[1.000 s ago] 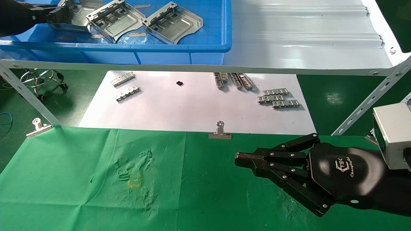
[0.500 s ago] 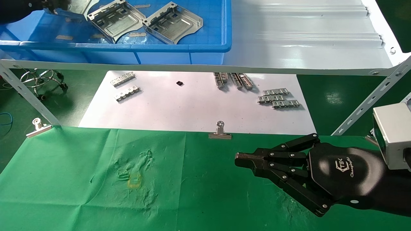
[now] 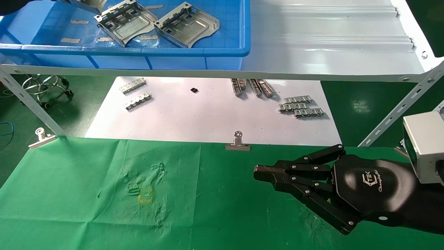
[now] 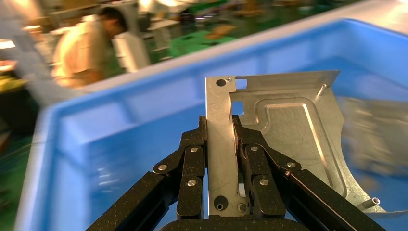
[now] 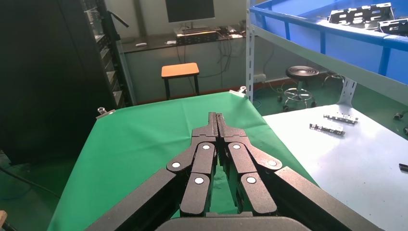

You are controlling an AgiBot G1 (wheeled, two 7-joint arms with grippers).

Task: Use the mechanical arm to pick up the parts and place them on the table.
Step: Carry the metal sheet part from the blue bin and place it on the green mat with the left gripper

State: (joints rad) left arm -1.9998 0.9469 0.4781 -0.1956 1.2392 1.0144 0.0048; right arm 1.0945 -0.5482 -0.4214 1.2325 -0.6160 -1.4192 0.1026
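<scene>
The held part (image 4: 269, 139) is clamped upright in the left claw (image 4: 221, 144) and has risen above the blue bin (image 3: 222, 52), apparently clear of its floor. Two parts (image 3: 125, 21) remain inside. The right claw (image 3: 258, 172), pressed together, hovers unmoved over the bench (image 3: 86, 194) near its right edge.

My right gripper (image 3: 258, 172), glossy black shell, white logo, silver-screwed jointed fingers (image 3: 308, 167), pale grey wrist block (image 3: 425, 151)

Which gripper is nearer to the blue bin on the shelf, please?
Left. The left gripper holds a part above the blue bin; the right gripper hovers over the green table, apart.
</scene>
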